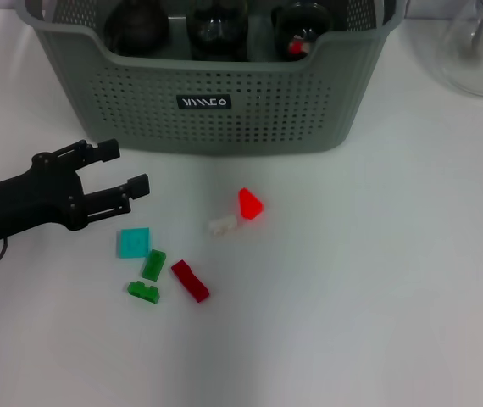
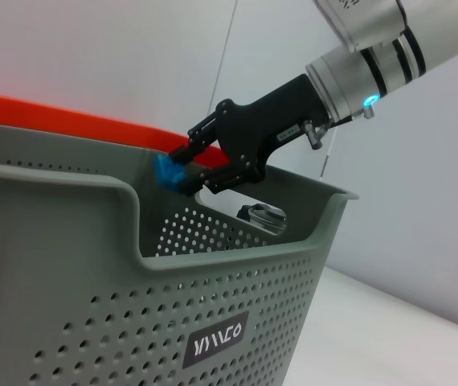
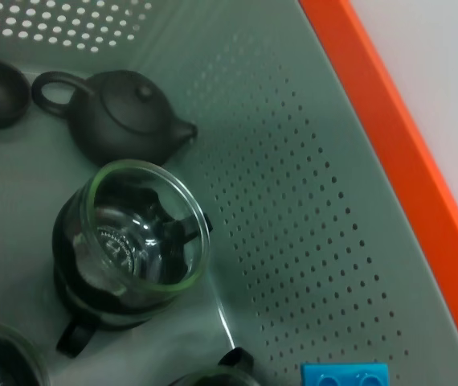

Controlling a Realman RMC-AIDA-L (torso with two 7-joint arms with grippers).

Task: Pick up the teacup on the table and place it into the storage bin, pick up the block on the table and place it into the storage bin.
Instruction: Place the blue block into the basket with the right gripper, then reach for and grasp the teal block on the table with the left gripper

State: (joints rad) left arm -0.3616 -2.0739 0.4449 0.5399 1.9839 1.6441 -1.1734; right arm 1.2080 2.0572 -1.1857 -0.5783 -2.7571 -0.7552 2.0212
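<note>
The storage bin (image 1: 216,102) is a grey-green basket with perforated walls and a black label, standing at the far side of the table (image 1: 377,297). The right claw (image 2: 182,170) hangs over its far rim, fingers clamped on a blue block (image 2: 168,172), above a dark teapot (image 3: 120,121) and a glass cup (image 3: 132,241) inside. The left claw (image 1: 127,174), to the near left of the bin, hovers with fingers apart, holding nothing, just beyond a teal block (image 1: 134,242).
</note>
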